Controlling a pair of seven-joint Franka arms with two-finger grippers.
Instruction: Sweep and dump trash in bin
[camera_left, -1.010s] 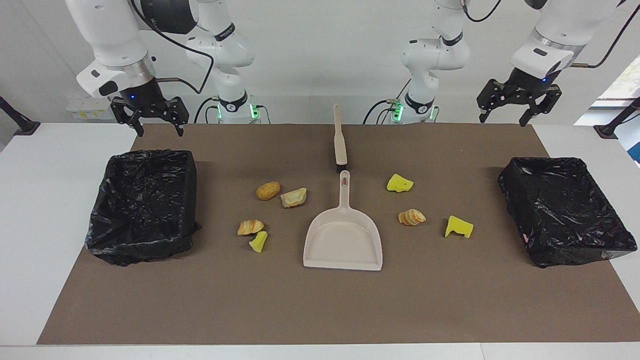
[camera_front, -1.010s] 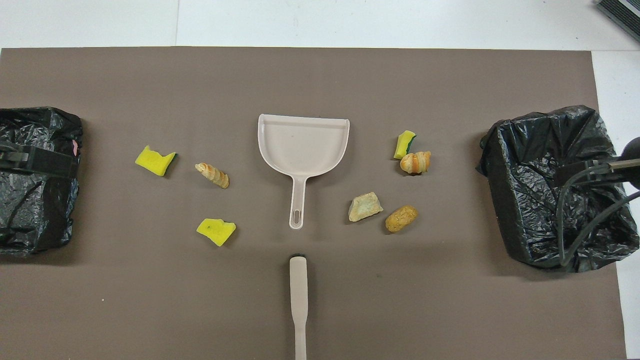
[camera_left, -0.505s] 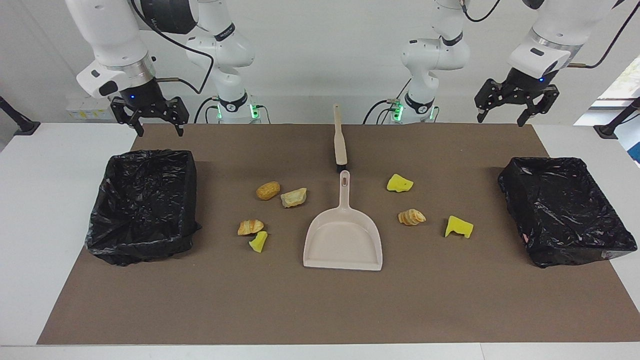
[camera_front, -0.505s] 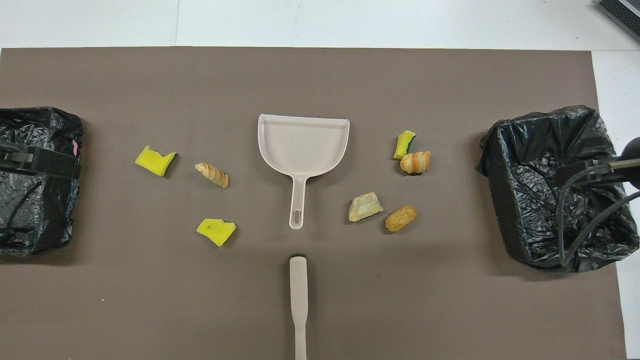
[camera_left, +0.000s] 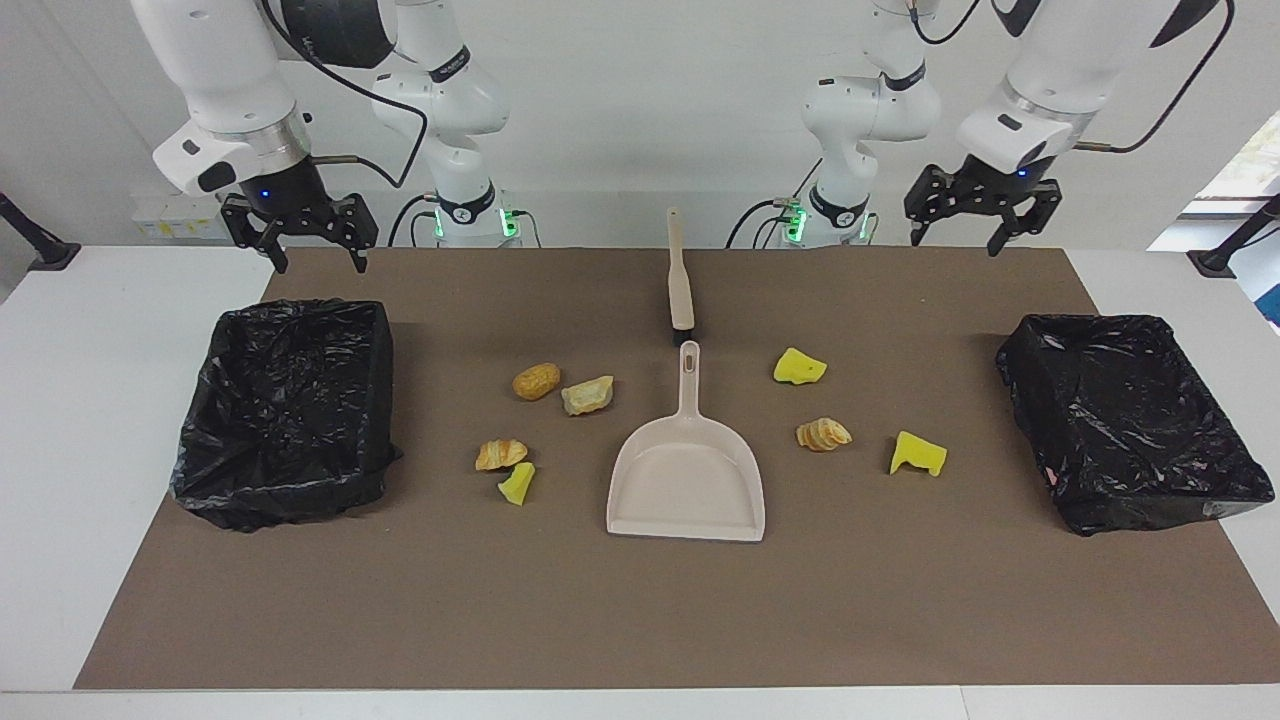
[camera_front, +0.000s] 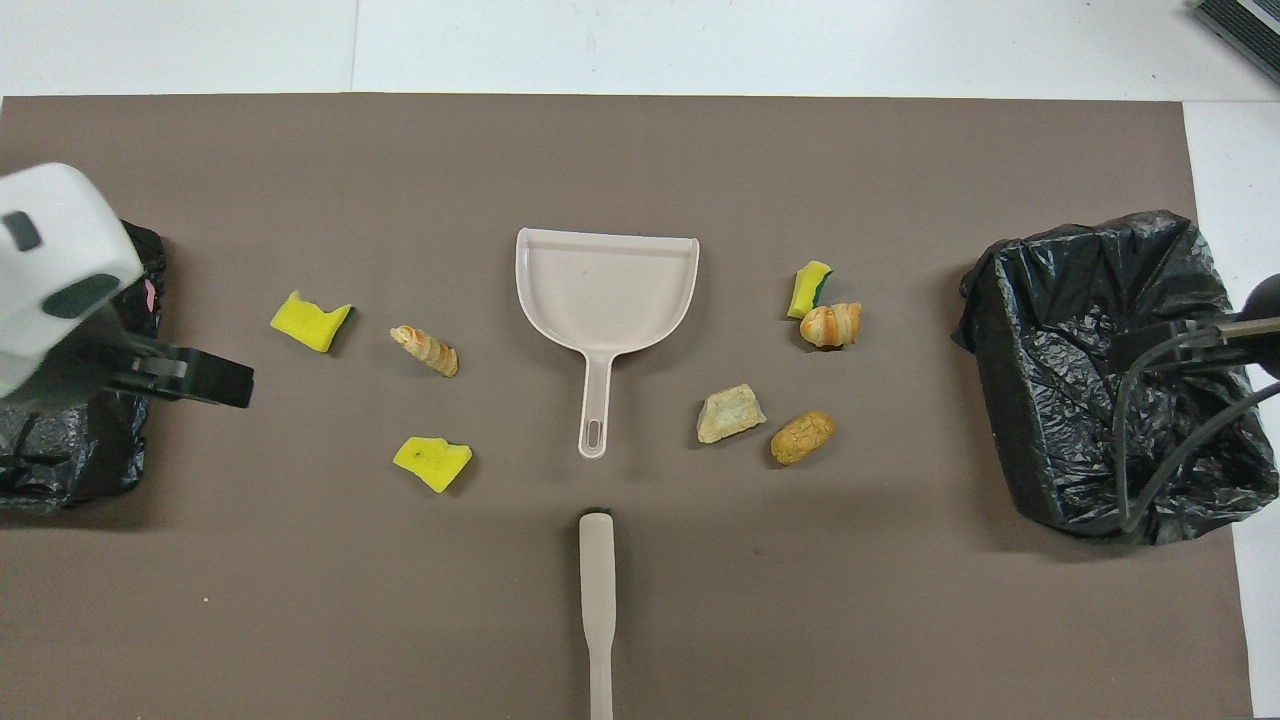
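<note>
Several pieces of trash lie on the brown mat around a beige dustpan (camera_left: 687, 480). Toward the right arm's end are a potato-like lump (camera_left: 536, 381), a bread chunk (camera_left: 587, 396), a croissant (camera_left: 499, 454) and a yellow sponge (camera_left: 517, 484). Toward the left arm's end are two yellow sponges (camera_left: 799, 367) (camera_left: 917, 454) and a ridged bread piece (camera_left: 823, 434). A black-lined bin (camera_left: 290, 310) stands at the right arm's end, another bin (camera_left: 1090, 322) at the left arm's end. My left gripper (camera_left: 955, 243) hangs open and raised beside that bin, one finger (camera_front: 195, 376) showing from above. My right gripper (camera_left: 320, 268) waits open above its bin's edge.
A beige brush (camera_left: 680, 280) lies in line with the dustpan's handle, nearer to the robots. Brown mat (camera_left: 640, 620) covers the white table, with bare stretches at the end farthest from the robots. The right arm's cable (camera_front: 1150, 450) hangs over its bin.
My left gripper has swung from beside its bin toward the table's middle, staying raised and open. The right arm and all the pieces have not moved.
</note>
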